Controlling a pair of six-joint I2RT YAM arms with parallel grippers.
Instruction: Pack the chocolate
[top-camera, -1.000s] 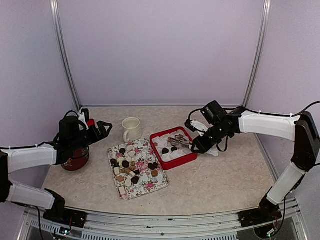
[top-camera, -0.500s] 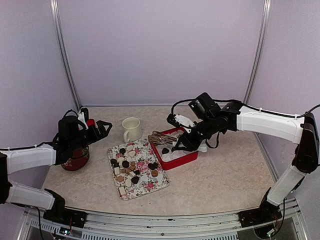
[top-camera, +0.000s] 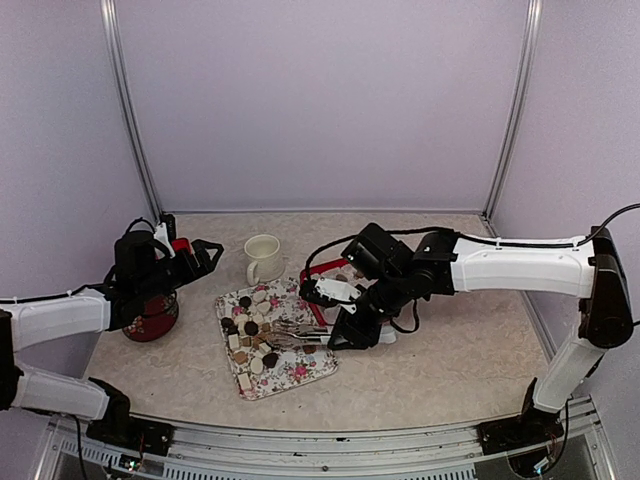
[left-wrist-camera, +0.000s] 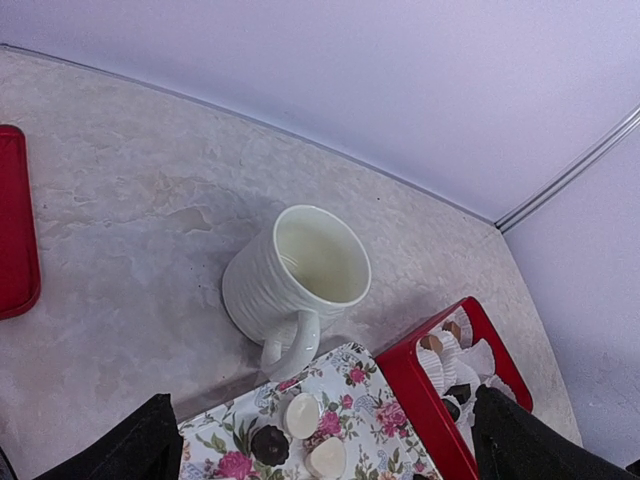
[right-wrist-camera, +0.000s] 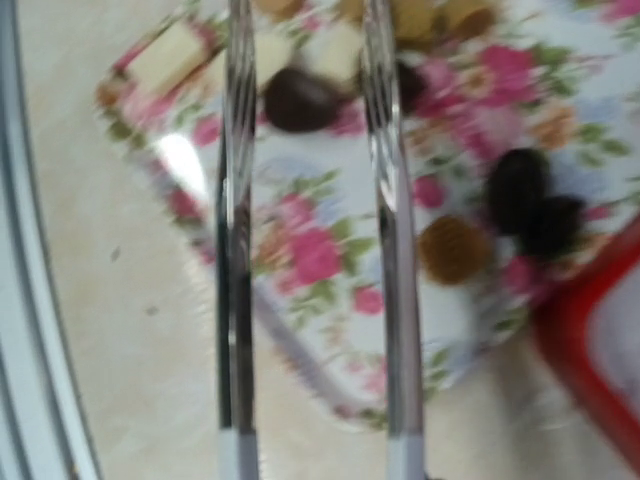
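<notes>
Many small chocolates (top-camera: 255, 335) in dark brown, tan and cream lie on a floral tray (top-camera: 300, 377). My right gripper (top-camera: 345, 318) holds metal tongs (top-camera: 295, 337) that reach left over the tray. In the right wrist view the tongs' two prongs (right-wrist-camera: 385, 200) are apart, with a dark chocolate (right-wrist-camera: 298, 98) on the tray between them; the view is blurred. The red box (top-camera: 322, 272) with white liners is mostly hidden behind the right arm. My left gripper (top-camera: 197, 255) is open and empty, left of the mug. Its view shows tray chocolates (left-wrist-camera: 300, 415) and the red box (left-wrist-camera: 425, 395).
A cream mug (top-camera: 263, 257) stands behind the tray and also shows in the left wrist view (left-wrist-camera: 298, 280). A dark red bowl (top-camera: 152, 322) sits under the left arm. Walls close the table on three sides.
My right arm has swung left and nearer, carrying the tongs from over the red box to over the floral tray. The left arm has not moved.
</notes>
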